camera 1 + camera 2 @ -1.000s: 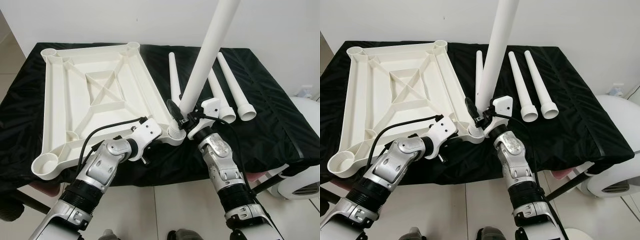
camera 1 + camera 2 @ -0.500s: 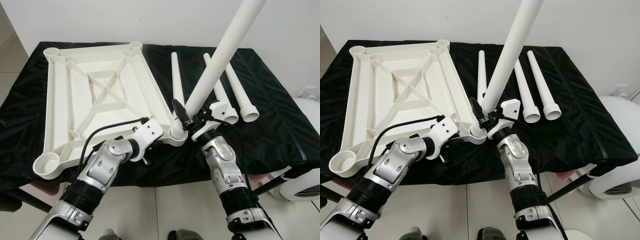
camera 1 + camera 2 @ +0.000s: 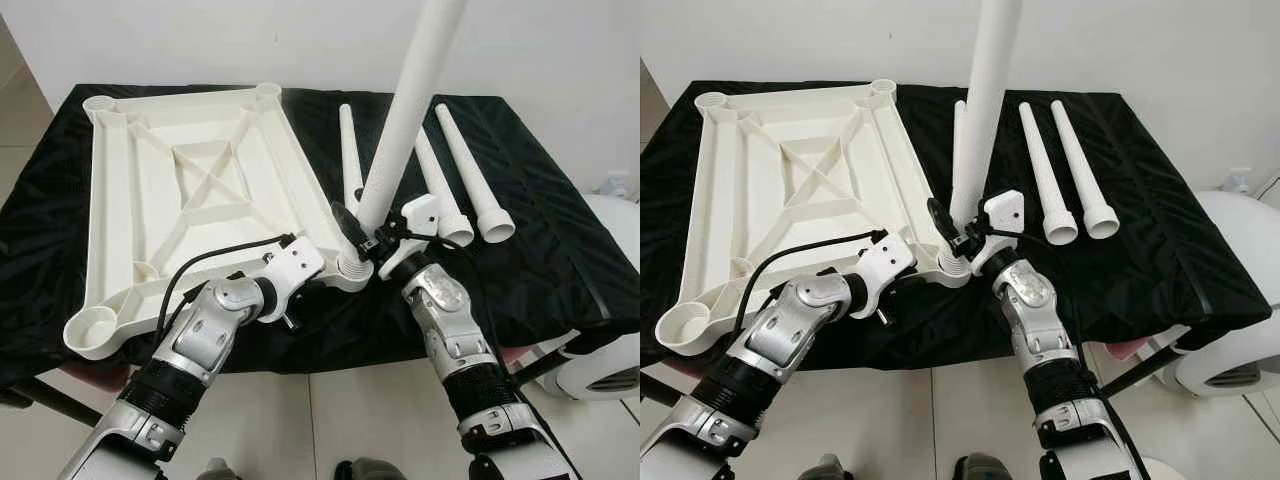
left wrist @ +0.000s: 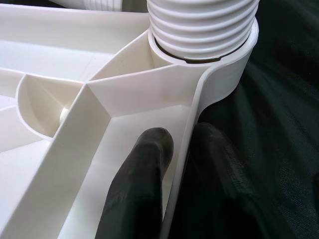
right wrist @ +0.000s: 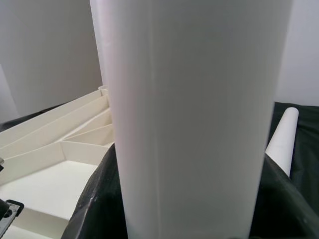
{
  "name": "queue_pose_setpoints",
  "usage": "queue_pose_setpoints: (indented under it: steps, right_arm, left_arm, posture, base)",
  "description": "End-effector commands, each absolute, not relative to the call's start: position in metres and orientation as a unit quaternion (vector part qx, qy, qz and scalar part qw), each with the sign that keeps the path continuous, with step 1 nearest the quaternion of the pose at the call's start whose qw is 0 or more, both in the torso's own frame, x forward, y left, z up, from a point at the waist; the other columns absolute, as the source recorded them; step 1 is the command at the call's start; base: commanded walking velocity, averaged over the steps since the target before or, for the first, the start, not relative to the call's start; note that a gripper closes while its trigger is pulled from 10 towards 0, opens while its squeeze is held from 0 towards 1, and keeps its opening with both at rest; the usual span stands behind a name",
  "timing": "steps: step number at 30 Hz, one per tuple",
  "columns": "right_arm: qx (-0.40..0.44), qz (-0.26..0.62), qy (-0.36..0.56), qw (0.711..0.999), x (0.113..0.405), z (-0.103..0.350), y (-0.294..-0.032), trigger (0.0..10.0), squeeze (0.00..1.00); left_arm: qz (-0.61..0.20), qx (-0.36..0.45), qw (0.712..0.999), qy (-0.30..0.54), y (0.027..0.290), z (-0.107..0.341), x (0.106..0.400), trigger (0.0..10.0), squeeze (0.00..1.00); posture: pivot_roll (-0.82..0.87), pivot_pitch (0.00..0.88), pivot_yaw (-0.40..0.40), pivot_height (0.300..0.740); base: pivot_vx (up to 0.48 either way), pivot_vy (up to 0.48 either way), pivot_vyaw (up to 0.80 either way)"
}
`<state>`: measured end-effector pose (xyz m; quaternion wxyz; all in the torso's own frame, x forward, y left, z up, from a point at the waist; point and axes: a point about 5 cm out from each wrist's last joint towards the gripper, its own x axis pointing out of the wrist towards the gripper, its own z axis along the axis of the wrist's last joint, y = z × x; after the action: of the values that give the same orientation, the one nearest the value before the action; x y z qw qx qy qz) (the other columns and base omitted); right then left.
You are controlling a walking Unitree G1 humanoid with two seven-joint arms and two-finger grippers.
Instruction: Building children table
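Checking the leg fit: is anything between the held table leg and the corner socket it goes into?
Nothing visible. The leg's ribbed end already sits in the tabletop's socket, held by the right gripper.

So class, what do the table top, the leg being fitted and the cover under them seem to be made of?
Table top: probably moulded plastic, matt cream, with thin ribs underneath.
Leg: likely the same plastic, smooth, with moulded threads at its base.
Cover: thin black fabric or sheeting, slightly glossy, creased.

Silver jointed arms; white wrist housings (black cable looped); black-fingered left claw (image 4: pixel 174 164).
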<state>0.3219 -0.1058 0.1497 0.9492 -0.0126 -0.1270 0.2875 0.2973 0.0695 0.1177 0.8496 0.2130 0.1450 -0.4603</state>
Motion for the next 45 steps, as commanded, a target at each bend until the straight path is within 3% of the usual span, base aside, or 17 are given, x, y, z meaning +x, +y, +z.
queue_pose_setpoints:
  steps: [1, 21, 28, 45]
  right_arm:
    - [-0.037, 0.234, -0.019, 0.971, 0.321, 0.107, -0.136, 10.0, 0.0]
    - [-0.008, 0.137, -0.019, 0.99, 0.313, 0.099, -0.145, 10.0, 0.0]
    - [-0.011, 0.121, -0.032, 0.992, 0.314, 0.109, -0.128, 10.0, 0.0]
    - [-0.013, 0.061, -0.021, 0.998, 0.308, 0.108, -0.115, 10.0, 0.0]
  left_arm:
    - [-0.485, 0.206, 0.836, 0.15, 0.065, 0.115, 0.29, 10.0, 0.0]
    - [-0.49, 0.203, 0.834, 0.151, 0.063, 0.114, 0.288, 10.0, 0.0]
    - [-0.489, 0.201, 0.835, 0.151, 0.062, 0.113, 0.287, 10.0, 0.0]
    - [-0.489, 0.199, 0.836, 0.151, 0.062, 0.112, 0.284, 10.0, 0.0]
  posture:
    - [-0.01, 0.036, -0.027, 0.74]
    - [-0.02, 0.032, -0.029, 0.74]
    - [-0.01, 0.023, -0.036, 0.74]
    - [-0.01, 0.016, -0.044, 0.74]
  base:
    - [0.0, 0.0, 0.0]
    - [0.0, 0.0, 0.0]
    - [0.0, 0.0, 0.0]
    - [0.0, 0.0, 0.0]
